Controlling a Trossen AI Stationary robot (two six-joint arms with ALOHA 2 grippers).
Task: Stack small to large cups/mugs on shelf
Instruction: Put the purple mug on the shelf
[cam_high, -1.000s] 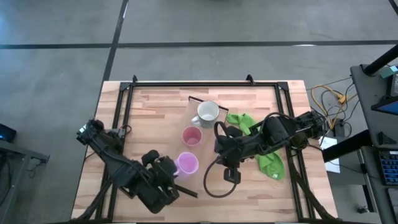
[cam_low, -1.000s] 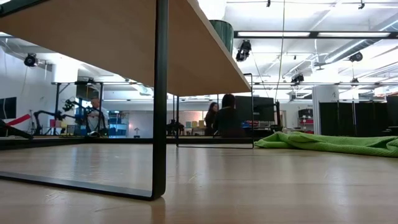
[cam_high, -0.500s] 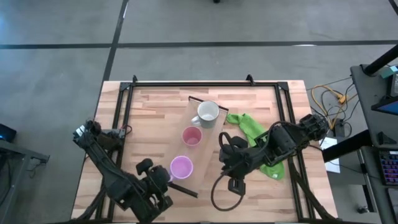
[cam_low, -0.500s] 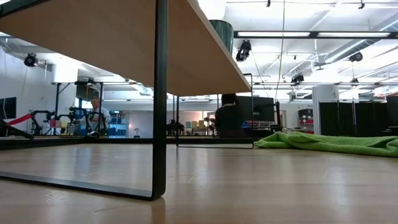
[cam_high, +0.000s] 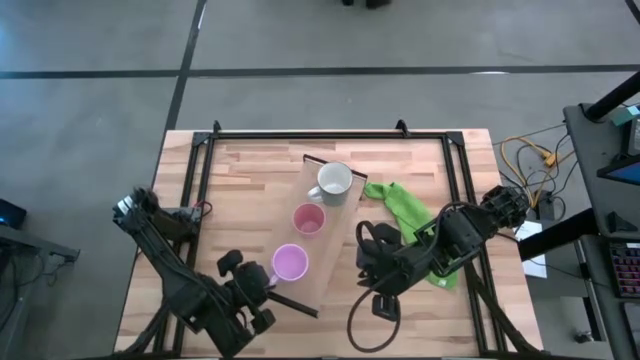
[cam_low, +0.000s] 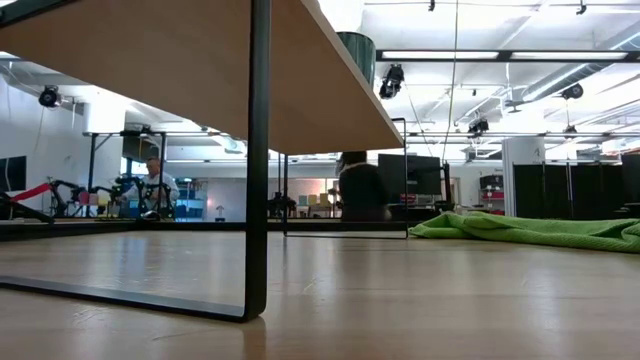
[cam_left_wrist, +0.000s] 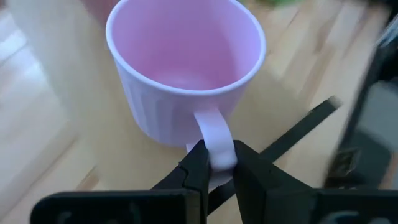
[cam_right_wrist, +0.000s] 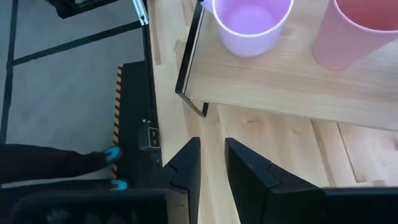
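The light-wood shelf (cam_high: 320, 250) lies slantwise across the table. On it stand the grey-white mug (cam_high: 333, 180) at its far end, the salmon cup (cam_high: 308, 219) in the middle, and the lilac mug (cam_high: 290, 263) near its near end, all upright. My left gripper (cam_high: 268, 280) is at the lilac mug's near-left side, shut on its handle. My right gripper (cam_high: 364, 258) hovers right of the shelf and holds nothing; its fingers (cam_right_wrist: 211, 149) are open by a narrow gap. My left gripper (cam_left_wrist: 216, 158) pinches the lilac mug's handle (cam_left_wrist: 214, 134) between its two fingers, which come down at a slant from the table's near-left side. The mug is upright with its mouth up, and its base looks set on the shelf plank.
A green cloth (cam_high: 405, 205) lies right of the shelf, partly under my right arm. A black cable loop (cam_high: 368, 318) hangs over the table's near part. The shelf's black leg (cam_low: 258, 150) stands on the tabletop. People are in the room beyond the table.
My left gripper has drawn slightly toward the table's left and near edge, still shut on the lilac mug's handle, and the mug has shifted a little left with it. My right gripper has pulled back from the shelf toward the near edge.
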